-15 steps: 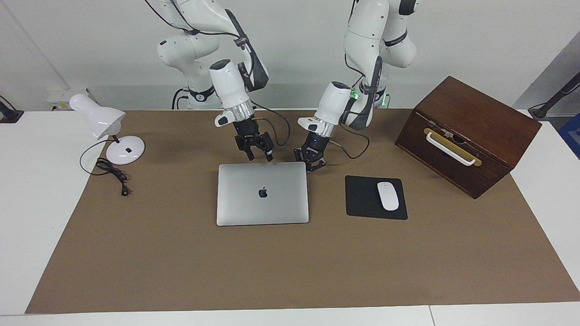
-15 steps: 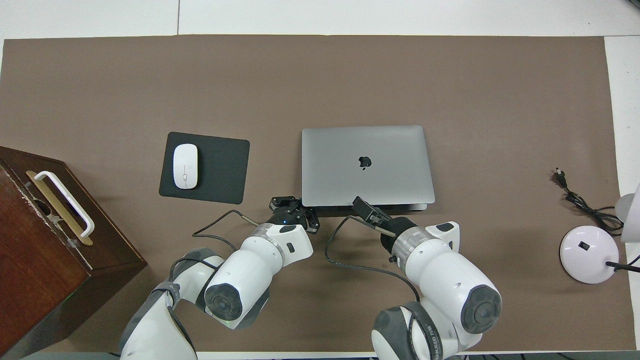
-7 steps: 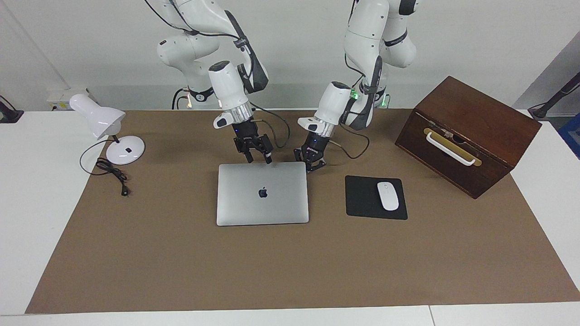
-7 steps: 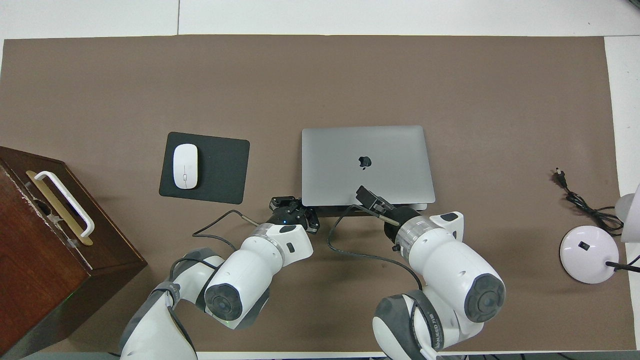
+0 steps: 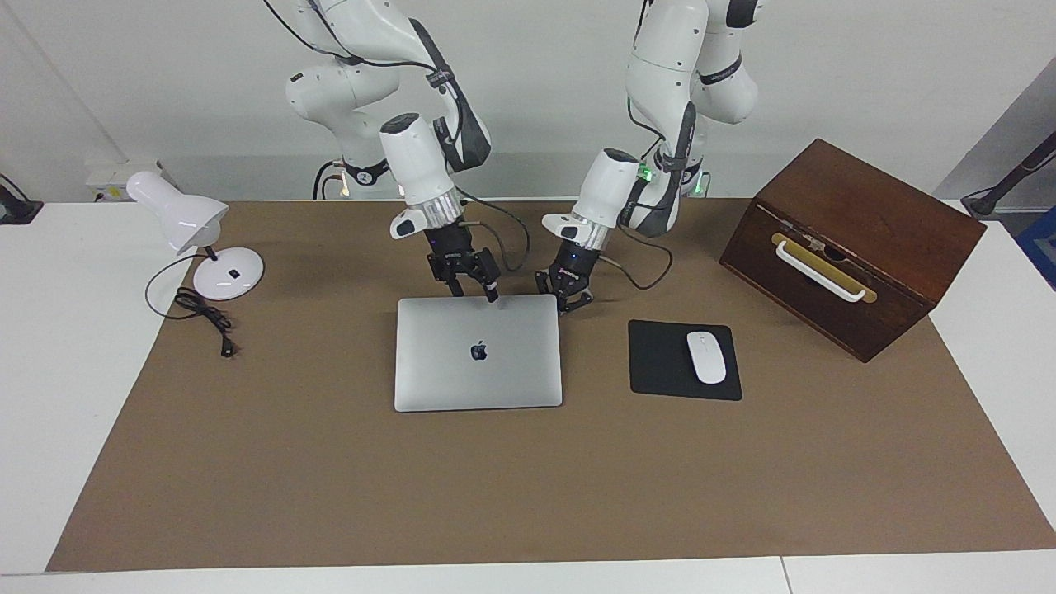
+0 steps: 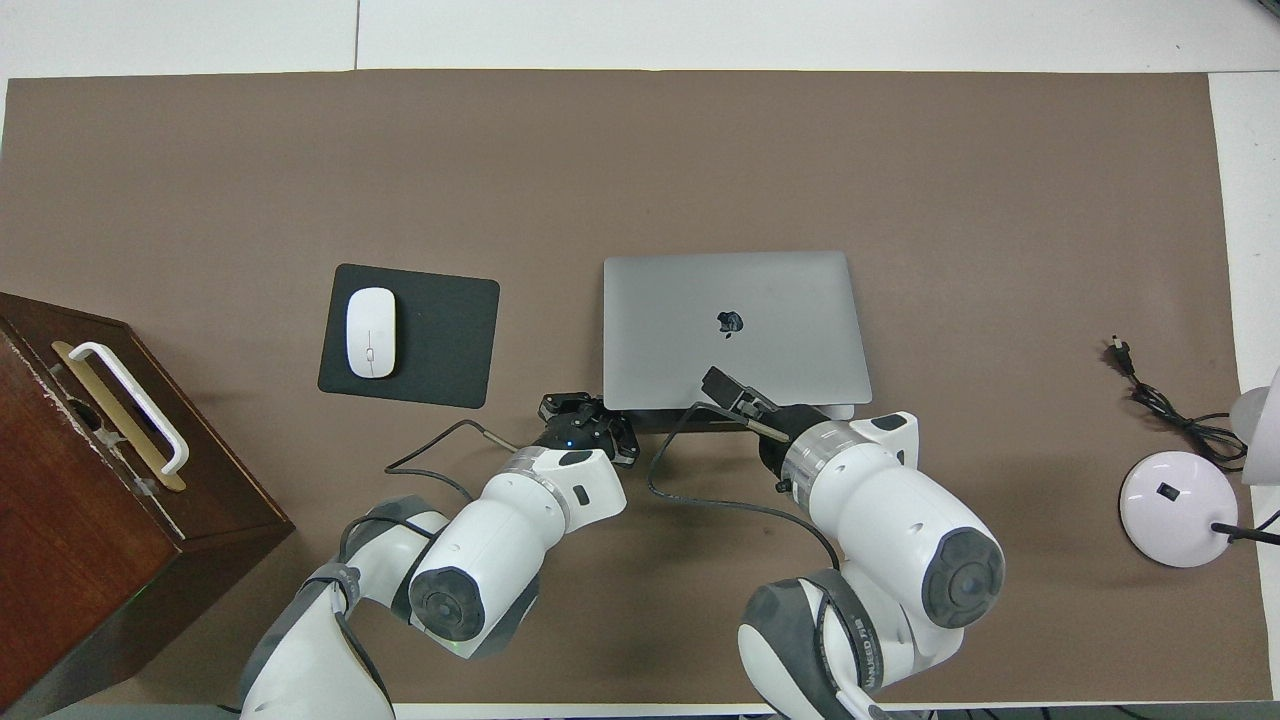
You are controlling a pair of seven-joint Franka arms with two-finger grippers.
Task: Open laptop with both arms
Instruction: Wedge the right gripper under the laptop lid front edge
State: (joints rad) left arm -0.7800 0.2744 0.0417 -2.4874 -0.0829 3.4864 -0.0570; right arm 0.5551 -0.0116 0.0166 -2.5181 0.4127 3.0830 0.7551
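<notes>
The laptop (image 5: 478, 352) is lying slightly open on the brown mat (image 5: 528, 478) that is covering the worktop (image 5: 49, 346), about midway between the two arms' ends, with its logo facing up.

The right tool (image 5: 469, 285) is hanging over the laptop's edge nearest the robots, close to the middle of that edge. Its two fingers (image 5: 492, 290) are standing spread apart, and one fingertip is sitting right at the lid's edge; whether it is actually touching the lid is not something the views settle. From overhead, the right tool (image 6: 738, 397) is covering that same strip of the lid.

The left tool (image 5: 569, 298) is sitting low beside the laptop's corner nearest the robots, on the side toward the left arm's end of the worktop. Whether its fingers are apart or together cannot be told, and contact with the laptop cannot be confirmed either. In the overhead view the left tool (image 6: 585, 422) is lying just off that corner.

A black mouse pad (image 5: 664, 363) with a white mouse (image 5: 706, 356) on it is lying beside the laptop toward the left arm's end, and a wooden box (image 5: 854, 243) is standing past it. A white lamp (image 5: 198, 239) is standing toward the right arm's end.
</notes>
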